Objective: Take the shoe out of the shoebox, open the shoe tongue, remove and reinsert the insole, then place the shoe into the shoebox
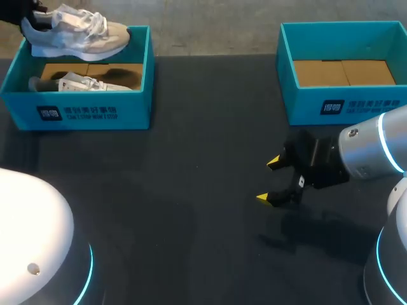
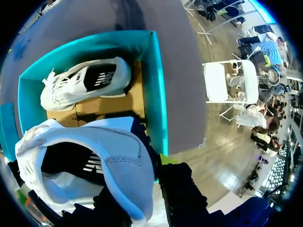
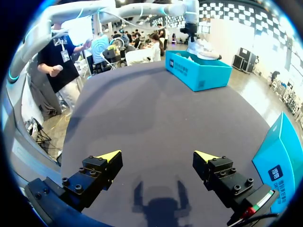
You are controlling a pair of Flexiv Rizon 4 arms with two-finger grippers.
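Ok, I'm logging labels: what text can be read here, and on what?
Left shoebox front: white logo block and print, too small to read.
Right shoebox front: same white print, too small to read.
Lifted shoe: white emblem, no words.
Shoe in the box: white emblem, no words.

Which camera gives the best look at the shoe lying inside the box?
The left wrist view: it looks down into the shoebox and shows that shoe whole. The head view catches it partly, behind the box's front wall. In the right wrist view the box's wall hides it.
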